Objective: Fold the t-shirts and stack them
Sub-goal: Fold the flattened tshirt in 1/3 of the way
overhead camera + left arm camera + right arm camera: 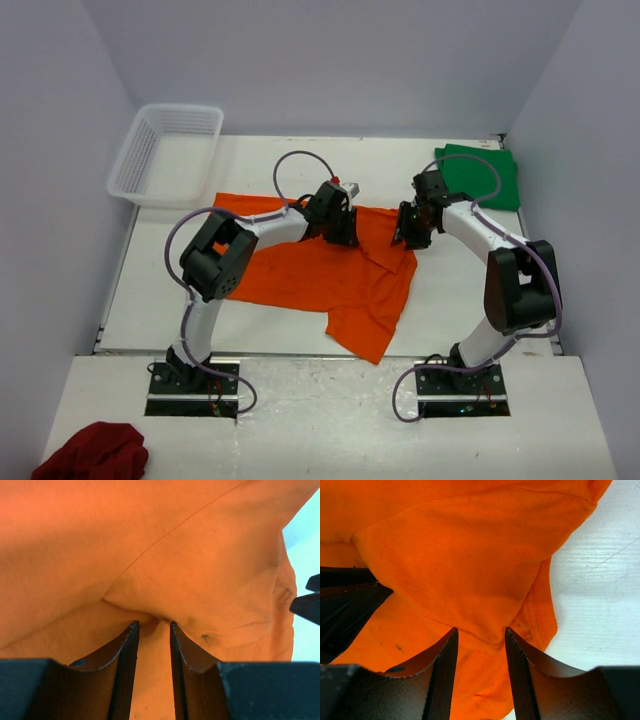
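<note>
At the orange shirt (300, 275), left gripper (152, 624) and right gripper (481, 630) are part open; only overhead shows the green shirt (470, 178)

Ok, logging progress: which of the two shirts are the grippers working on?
The orange shirt, spread in the middle: the left gripper and right gripper are both part open at its cloth. The green shirt lies apart at the far right corner.

spread shirt (320, 275) centre; basket (128, 155) behind-left; folded shirt (490, 175) behind-right
</note>
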`<state>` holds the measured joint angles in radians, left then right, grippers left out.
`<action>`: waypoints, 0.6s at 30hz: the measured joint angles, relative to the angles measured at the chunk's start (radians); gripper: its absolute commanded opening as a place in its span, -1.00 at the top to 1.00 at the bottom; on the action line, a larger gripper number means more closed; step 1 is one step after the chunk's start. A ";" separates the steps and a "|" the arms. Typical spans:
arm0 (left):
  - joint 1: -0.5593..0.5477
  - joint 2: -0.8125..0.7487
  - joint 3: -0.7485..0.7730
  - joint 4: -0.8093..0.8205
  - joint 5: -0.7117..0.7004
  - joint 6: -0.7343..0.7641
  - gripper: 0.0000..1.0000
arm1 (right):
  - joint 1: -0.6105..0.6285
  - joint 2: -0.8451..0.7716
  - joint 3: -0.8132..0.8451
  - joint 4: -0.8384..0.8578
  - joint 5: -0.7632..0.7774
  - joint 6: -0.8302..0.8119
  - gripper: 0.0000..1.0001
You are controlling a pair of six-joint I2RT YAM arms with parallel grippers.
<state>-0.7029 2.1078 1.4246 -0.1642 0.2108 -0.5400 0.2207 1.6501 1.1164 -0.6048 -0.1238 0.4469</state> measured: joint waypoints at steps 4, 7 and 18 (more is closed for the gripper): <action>0.000 0.013 0.025 0.000 0.009 0.000 0.35 | 0.000 0.000 0.000 0.000 0.000 -0.002 0.12; 0.000 0.022 0.041 0.000 0.017 -0.001 0.35 | 0.000 0.000 0.000 0.000 0.000 -0.002 0.11; -0.003 0.069 0.090 -0.001 0.028 -0.003 0.40 | 0.000 -0.002 0.000 0.000 0.000 -0.002 0.11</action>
<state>-0.7059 2.1773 1.5143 -0.1654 0.2386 -0.5426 0.2207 1.6482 1.1164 -0.6044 -0.1234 0.4450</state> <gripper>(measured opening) 0.318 0.444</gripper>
